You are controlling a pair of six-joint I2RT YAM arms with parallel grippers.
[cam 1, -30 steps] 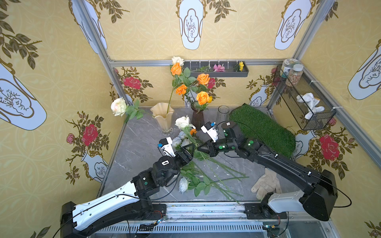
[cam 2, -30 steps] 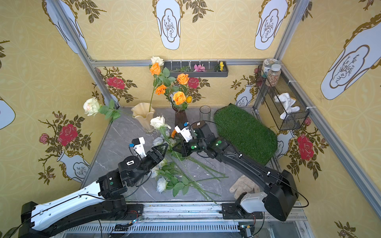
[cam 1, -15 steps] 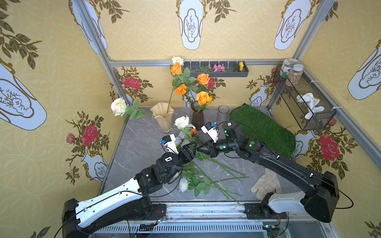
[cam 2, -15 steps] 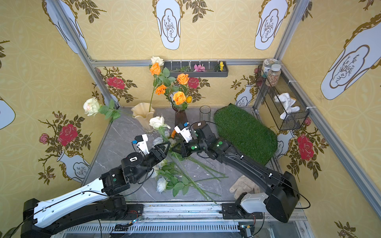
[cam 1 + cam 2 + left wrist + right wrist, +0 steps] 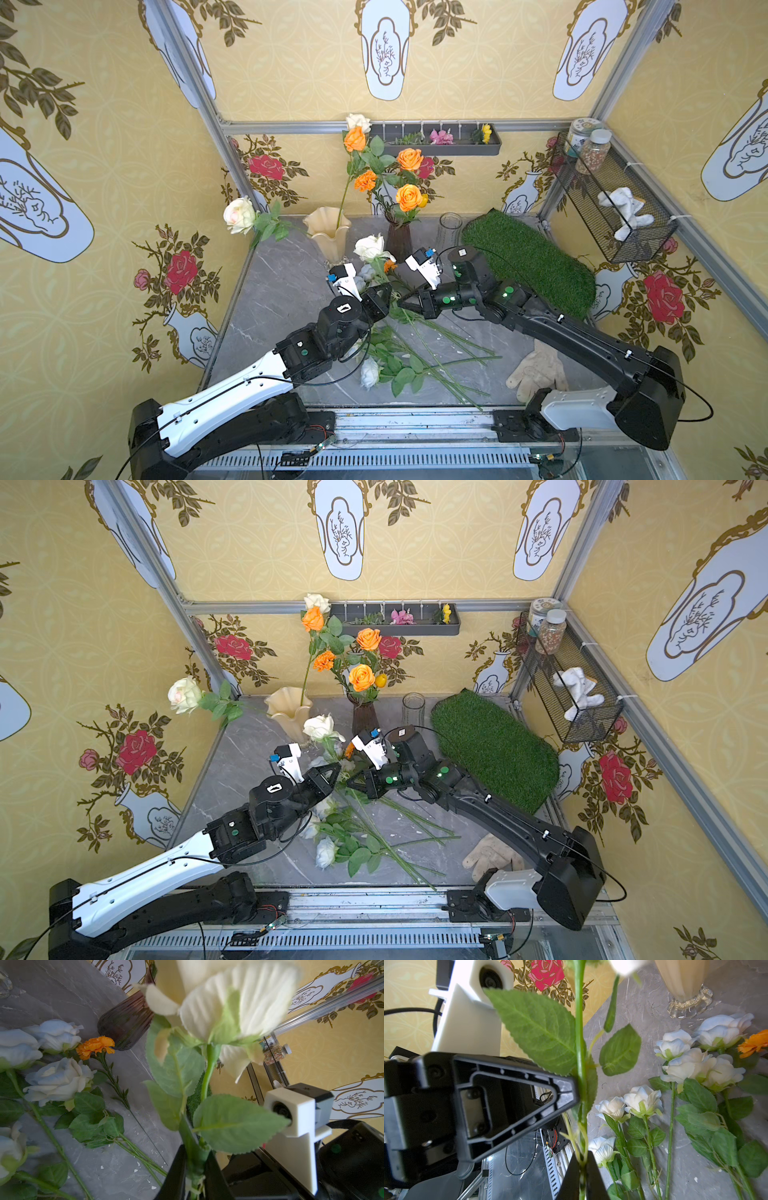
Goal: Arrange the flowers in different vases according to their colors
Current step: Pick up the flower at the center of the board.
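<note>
A cream-white rose (image 5: 370,247) (image 5: 320,727) stands upright above the table's middle. My left gripper (image 5: 388,291) (image 5: 196,1157) is shut on its green stem under the leaves. My right gripper (image 5: 401,303) (image 5: 582,1159) faces it tip to tip, its jaws against the same stem a little lower. Behind stand the cream-yellow vase (image 5: 326,232), the dark purple vase (image 5: 399,241) with orange flowers (image 5: 409,197), and the clear glass vase (image 5: 451,226). Several pale blue-white roses (image 5: 58,1080) and an orange marigold (image 5: 94,1046) lie on the table.
A green grass mat (image 5: 532,262) covers the back right of the table. A pale glove (image 5: 540,370) lies at the front right. A wire basket (image 5: 615,199) with jars hangs on the right wall, and a grey shelf (image 5: 436,143) on the back wall.
My left gripper has moved in to the rose's stem and shut on it. The right arm has stayed in place with the stem between its jaws.
</note>
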